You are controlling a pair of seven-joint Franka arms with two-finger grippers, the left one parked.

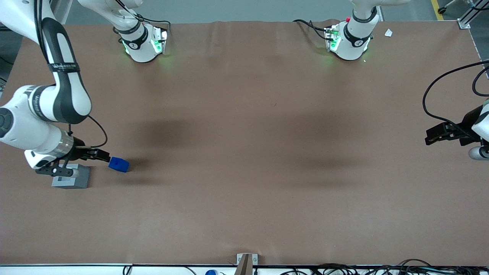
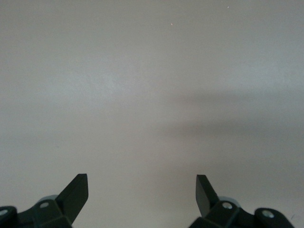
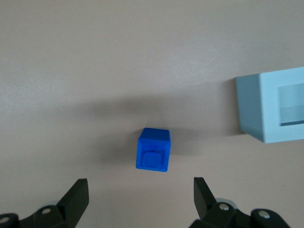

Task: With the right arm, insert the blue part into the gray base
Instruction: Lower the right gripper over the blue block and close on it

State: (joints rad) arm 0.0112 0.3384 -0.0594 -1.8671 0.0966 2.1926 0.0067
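The blue part (image 1: 119, 164) rests on the brown table, toward the working arm's end. The gray base (image 1: 75, 179) stands beside it, slightly nearer the front camera, a short gap away and partly covered by the wrist. My right arm's gripper (image 1: 104, 156) hovers well above the blue part. In the right wrist view the gripper (image 3: 140, 190) is open and empty. The blue part (image 3: 153, 150) lies just ahead of the gap between the fingers, touching neither. The gray base (image 3: 273, 107) shows its recessed socket.
Two arm bases (image 1: 143, 42) (image 1: 349, 38) stand at the table edge farthest from the front camera. A small white scrap (image 1: 388, 33) lies near the second base. A metal bracket (image 1: 246, 261) and cables (image 1: 344, 269) sit at the near edge.
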